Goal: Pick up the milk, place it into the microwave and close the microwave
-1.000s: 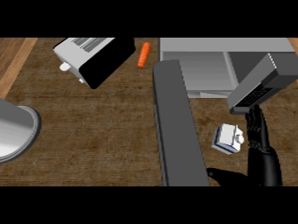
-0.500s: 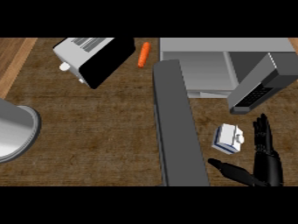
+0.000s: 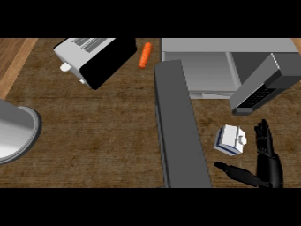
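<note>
Milk carton (image 3: pixel 231 140): small, white with blue base, standing upright on the counter at 4 o'clock. Microwave (image 3: pixel 212 66): grey, at 1 o'clock, cavity open, its door (image 3: pixel 178 128) swung out, running edge-on toward 6 o'clock, just left of the milk.

Black right hand (image 3: pixel 269 165), slender fingers

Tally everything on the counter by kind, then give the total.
Microwave: 1
Toaster: 1
Milk carton: 1
Carrot: 1
Pot: 1
Total: 5
</note>
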